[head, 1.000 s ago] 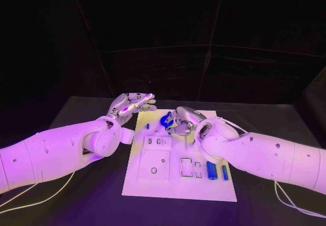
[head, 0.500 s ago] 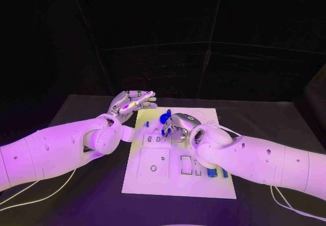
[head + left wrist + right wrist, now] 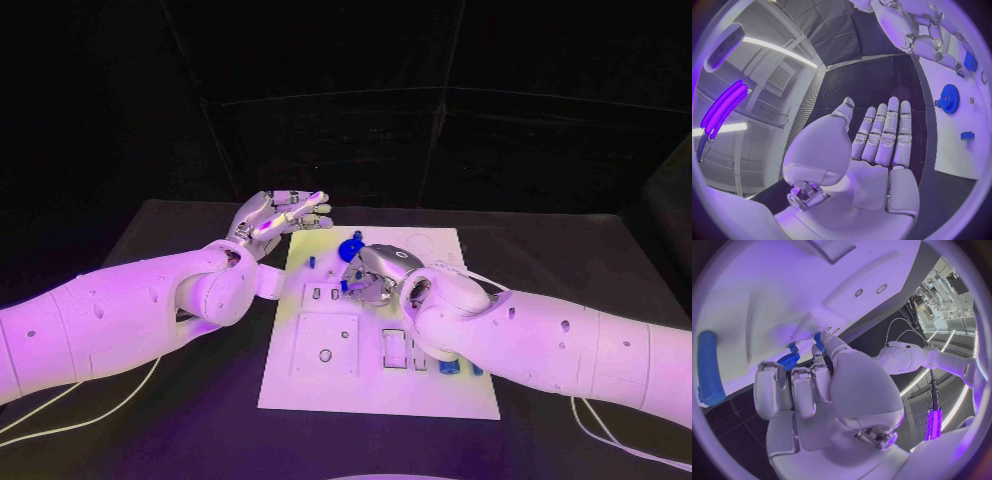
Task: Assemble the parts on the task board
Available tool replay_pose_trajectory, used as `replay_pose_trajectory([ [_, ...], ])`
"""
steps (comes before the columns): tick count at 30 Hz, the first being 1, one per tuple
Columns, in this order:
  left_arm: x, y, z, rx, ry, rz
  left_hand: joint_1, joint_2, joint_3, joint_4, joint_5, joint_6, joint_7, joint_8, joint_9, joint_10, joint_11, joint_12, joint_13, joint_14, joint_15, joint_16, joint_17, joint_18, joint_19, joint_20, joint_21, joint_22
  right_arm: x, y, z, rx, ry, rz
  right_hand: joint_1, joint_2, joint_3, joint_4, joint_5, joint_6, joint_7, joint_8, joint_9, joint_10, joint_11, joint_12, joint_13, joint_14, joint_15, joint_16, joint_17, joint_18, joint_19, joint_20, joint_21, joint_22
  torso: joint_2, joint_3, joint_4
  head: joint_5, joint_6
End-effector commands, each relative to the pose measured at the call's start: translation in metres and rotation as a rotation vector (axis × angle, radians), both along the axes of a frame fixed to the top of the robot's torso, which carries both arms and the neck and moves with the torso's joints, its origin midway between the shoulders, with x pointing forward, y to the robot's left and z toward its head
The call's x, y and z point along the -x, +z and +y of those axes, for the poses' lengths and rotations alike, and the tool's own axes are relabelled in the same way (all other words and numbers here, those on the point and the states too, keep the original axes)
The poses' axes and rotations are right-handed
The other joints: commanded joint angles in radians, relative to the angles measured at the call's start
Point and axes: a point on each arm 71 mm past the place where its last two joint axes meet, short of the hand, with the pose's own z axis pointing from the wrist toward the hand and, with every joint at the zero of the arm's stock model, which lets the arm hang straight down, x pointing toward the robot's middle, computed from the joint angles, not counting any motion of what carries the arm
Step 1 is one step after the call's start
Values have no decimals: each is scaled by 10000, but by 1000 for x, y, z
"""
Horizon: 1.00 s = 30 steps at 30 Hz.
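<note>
The right hand (image 3: 378, 272) pinches a small blue part (image 3: 819, 340) over the task board (image 3: 378, 400), the left hand (image 3: 281, 220) is empty, and a tilt could jam the part.

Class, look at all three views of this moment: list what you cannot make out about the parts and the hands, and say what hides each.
- Right hand, head view: what its fingers hold is covered by the hand itself.
- Blue cylinders, head view: the right arm covers most of them.
- Blue gear, right wrist view: mostly behind the fingers.
- Task board, left wrist view: cut off at the circle's rim.
</note>
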Motion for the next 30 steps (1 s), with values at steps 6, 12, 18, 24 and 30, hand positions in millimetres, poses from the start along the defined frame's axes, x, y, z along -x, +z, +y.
replay_pose_trajectory([
  [6, 0, 1, -1, 67, -110, 1, -5, 86, -20, -65, 57, 81, 102, -66, -10, 87, -2, -34, -9, 79, 5, -66, -14, 148, 55, -16, -68, -10, 1, -2, 2, 218, 206, 80, -150, -43, 43, 21, 58, 104, -40, -23, -1, 75, -12, 14, 1085, 869, -60, 29, 1866, -123, 39, -15, 41, 857, 0, -9, 19, -7, -10],
  [12, -1, 1, -1, 67, -118, 11, -7, 86, -25, -71, 57, 81, 107, -73, -11, 85, 0, -43, -11, 77, 6, -78, -15, 147, 59, -16, -73, -16, 2, -4, 1, 294, 265, 183, -202, -78, 39, 30, 45, 98, -38, -35, -3, 74, -9, 12, 1085, 867, -59, 24, 1856, -122, 36, -15, 38, 854, 3, 0, 17, 8, -37],
  [18, -1, 1, -1, 64, -115, 16, -7, 86, -25, -71, 57, 81, 107, -73, -11, 85, 0, -43, -11, 77, 6, -78, -15, 147, 59, -16, -73, -16, 2, -5, 0, 329, 283, 231, -202, -78, 39, 30, 45, 98, -38, -35, -3, 74, -9, 12, 1085, 867, -59, 24, 1856, -122, 36, -15, 38, 854, 4, -1, 19, 8, -41],
  [24, -1, 1, -1, 64, -119, 19, -7, 86, -25, -71, 57, 81, 107, -73, -11, 85, 0, -43, -11, 77, 6, -78, -15, 147, 59, -16, -73, -16, 3, -5, -1, 369, 249, 271, -275, -138, 38, 39, 33, 45, -21, -78, -16, 45, 1, -32, 1049, 862, -53, 14, 1835, -117, 17, -12, 26, 831, 2, -4, 18, 12, -45],
  [30, -1, 1, -1, 61, -121, 29, -8, 87, -28, -75, 57, 80, 110, -79, -12, 84, 3, -51, -12, 75, 7, -87, -16, 146, 61, -16, -78, -21, 3, -5, -1, 337, 196, 253, -347, -203, 55, 43, 35, -69, 22, -157, -36, -17, 33, -125, 973, 858, -31, 6, 1820, -114, 4, 0, 15, 815, 4, -3, 19, 10, -49],
])
